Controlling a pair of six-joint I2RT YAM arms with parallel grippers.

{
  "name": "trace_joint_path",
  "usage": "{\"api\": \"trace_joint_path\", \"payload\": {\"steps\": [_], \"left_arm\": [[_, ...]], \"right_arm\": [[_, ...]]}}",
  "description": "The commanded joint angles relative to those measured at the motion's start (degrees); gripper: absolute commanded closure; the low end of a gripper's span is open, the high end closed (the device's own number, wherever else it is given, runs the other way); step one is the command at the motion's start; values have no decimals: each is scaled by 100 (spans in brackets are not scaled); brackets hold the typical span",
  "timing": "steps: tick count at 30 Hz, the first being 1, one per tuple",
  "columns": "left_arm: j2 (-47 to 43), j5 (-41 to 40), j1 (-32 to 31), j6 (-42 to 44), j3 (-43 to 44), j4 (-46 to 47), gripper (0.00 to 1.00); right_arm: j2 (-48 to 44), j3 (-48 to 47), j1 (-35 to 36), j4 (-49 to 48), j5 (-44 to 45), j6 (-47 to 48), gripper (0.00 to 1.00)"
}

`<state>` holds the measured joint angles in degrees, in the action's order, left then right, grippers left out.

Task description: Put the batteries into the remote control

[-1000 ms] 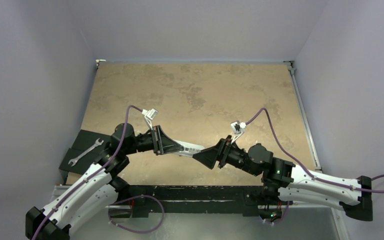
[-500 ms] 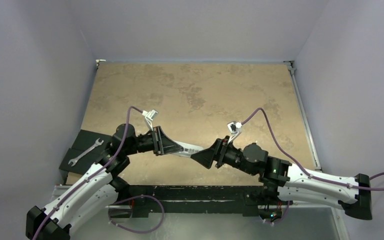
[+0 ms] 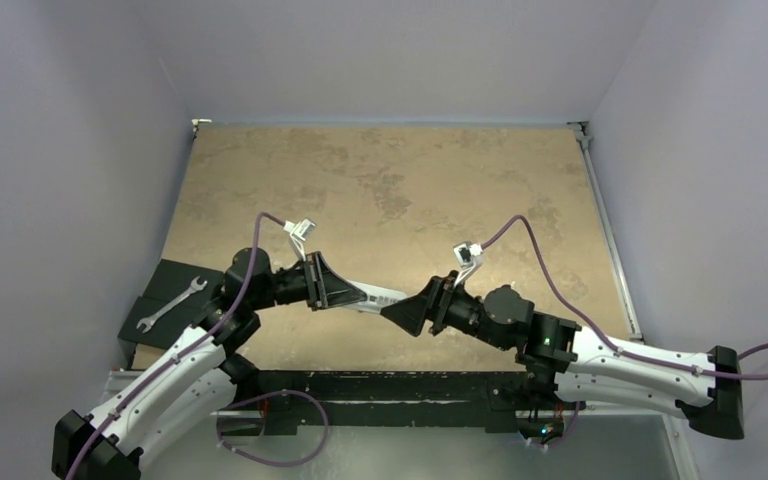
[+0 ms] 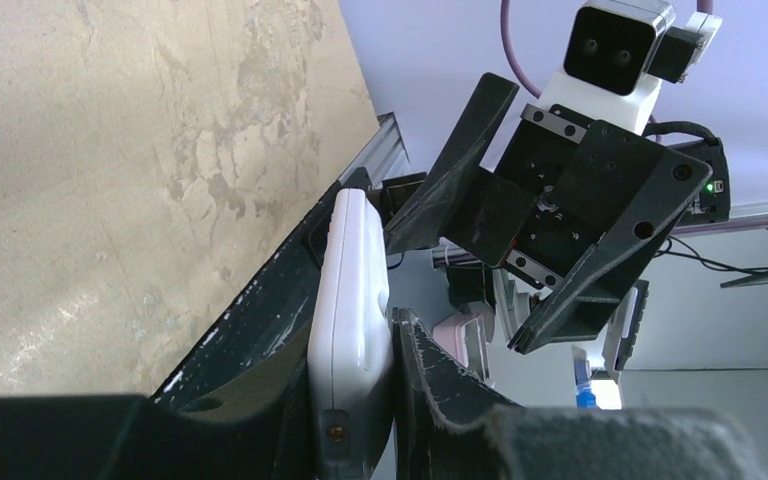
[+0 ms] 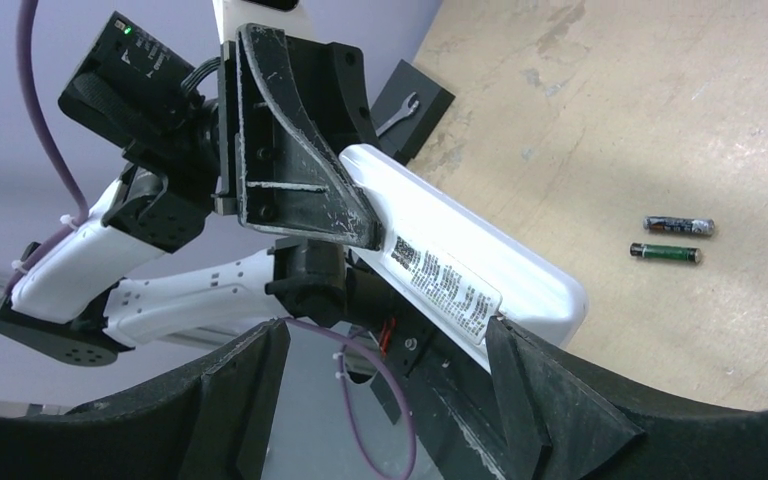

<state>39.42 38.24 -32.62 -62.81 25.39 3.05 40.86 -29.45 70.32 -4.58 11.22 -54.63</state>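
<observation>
Remote control clamped in narrow left pincer | right pincer wide apart, seemingly touching its end

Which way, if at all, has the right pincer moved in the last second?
Yes. In the top view the right pincer has crept slightly left, away from the table's right rail, toward the remote control in the left pincer.

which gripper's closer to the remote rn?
Left. The left gripper is clamped on the remote control, holding it in the air. The right gripper is open at the remote's free end, not closed on it.
</observation>
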Motion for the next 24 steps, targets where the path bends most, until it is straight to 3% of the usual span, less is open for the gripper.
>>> {"api": "trace_joint_path", "payload": {"steps": [1, 24], "left_arm": [[-14, 459, -51, -381, -23, 967, 100], [-5, 474, -49, -505, -109, 1082, 100]], "right_arm": [[19, 36, 11, -611, -150, -12, 20], [-399, 397, 16, -1268, -569, 14, 21]]}}
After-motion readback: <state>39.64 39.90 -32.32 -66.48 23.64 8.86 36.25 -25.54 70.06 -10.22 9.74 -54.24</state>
